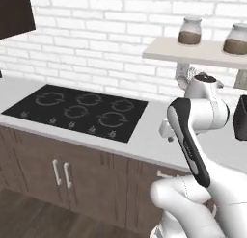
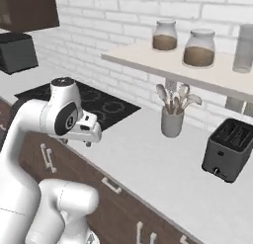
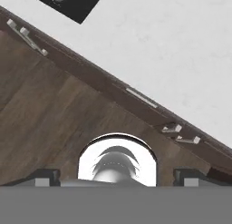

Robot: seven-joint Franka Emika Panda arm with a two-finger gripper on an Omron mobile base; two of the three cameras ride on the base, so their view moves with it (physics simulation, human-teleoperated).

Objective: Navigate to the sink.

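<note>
Sink: cannot be located from these views; the stretch of counter facing the base carries other fittings.
Cooktop (image 1: 77,111): flat black glass with ring marks, set into the counter on the left of the left base view; its near corner sits behind the arm in the right base view and at the top edge of the hand view (image 3: 72,3).
Counter (image 2: 148,164): pale speckled top running from the cooktop rightward past the toaster.
Utensil crock (image 2: 172,122): grey cup holding pale spoons and spatulas, upright against the brick wall, between cooktop and toaster.
Toaster (image 2: 230,149): dark two-slot unit on the counter, well right of the crock, below the shelf.
Shelf (image 2: 197,72): pale board on the wall above the counter.
Jars (image 2: 164,35): two glass jars with brown contents stand side by side on the shelf.
Cabinets (image 1: 62,174): dark wood fronts with pale bar handles below the counter; the hand view looks down over their edge (image 3: 68,114).
Gripper (image 3: 115,178): folded in close to the arm, short of the counter's front edge, pointing down at cabinets and floor.
Fingers (image 3: 45,177): two dark tips set far apart at the bottom of the hand view, holding nothing.
</note>
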